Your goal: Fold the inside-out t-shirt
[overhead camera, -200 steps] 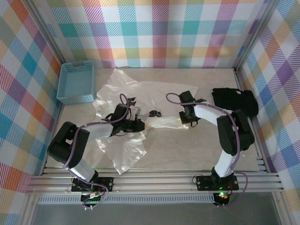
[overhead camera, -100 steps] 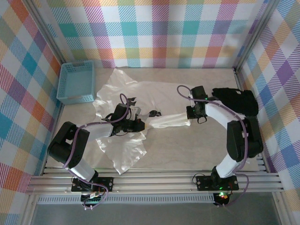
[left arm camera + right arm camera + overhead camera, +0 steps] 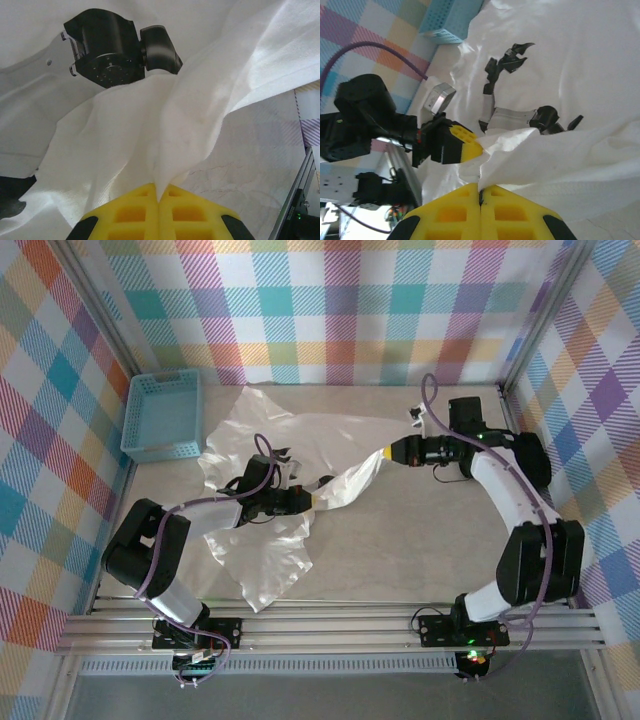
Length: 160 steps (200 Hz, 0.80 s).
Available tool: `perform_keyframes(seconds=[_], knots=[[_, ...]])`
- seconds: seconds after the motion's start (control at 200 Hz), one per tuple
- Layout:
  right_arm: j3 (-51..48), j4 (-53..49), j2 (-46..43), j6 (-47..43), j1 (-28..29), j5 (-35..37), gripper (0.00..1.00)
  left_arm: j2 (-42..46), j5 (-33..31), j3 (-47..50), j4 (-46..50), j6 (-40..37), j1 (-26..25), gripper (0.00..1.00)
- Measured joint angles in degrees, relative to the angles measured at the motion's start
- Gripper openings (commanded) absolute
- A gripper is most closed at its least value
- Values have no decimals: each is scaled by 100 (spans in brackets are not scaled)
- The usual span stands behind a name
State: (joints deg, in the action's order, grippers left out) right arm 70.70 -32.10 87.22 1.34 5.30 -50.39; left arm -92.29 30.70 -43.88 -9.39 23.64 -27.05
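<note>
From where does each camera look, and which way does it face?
Top external: above, behind the bases, facing down at the table; left arm, right arm show.
Left wrist: faces along the left gripper, shut on the t-shirt.
Right wrist: faces along the right gripper, toward the left gripper and basket.
Shared: top and right wrist both show the basket.

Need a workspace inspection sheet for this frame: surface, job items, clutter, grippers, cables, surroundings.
Surface: pale marbled table, no spills seen.
Job's things: white t-shirt lies rumpled mid-table, with one fold pulled taut between the grippers.
Clutter: blue basket at far left; black folded garment at far right.
Grippers: left gripper shut on the t-shirt; right gripper shut on the t-shirt.
Cables: purple cables loop off both wrists; no snag seen.
Surroundings: checked walls; metal rails at the near edge.
</note>
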Motion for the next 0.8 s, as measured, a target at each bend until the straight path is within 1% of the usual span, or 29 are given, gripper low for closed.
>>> perform_keyframes(seconds=[0.12,0.25,0.365,0.495,0.605,0.685,0.8], knots=[[332,-284,581,-142,-127,-66,0,-24,-48,0,2,46,26,0],[702,-476,1259,-234,-157,225,0,-85,-79,0,2,85,28,0],[1016,-603,1812,-234,-157,636,0,-195,-79,-2,9,103,33,0],[1423,-804,2374,-247,-160,1290,1,-254,-79,-2,28,103,37,0],[1517,-905,2590,-238,-164,1799,7,-254,-74,-2,35,103,37,0],[1517,-964,2597,-225,-186,2015,13,-254,-72,-2,35,101,37,0],[1460,-933,2566,-160,-186,2315,27,-254,-68,-2,37,94,37,0]])
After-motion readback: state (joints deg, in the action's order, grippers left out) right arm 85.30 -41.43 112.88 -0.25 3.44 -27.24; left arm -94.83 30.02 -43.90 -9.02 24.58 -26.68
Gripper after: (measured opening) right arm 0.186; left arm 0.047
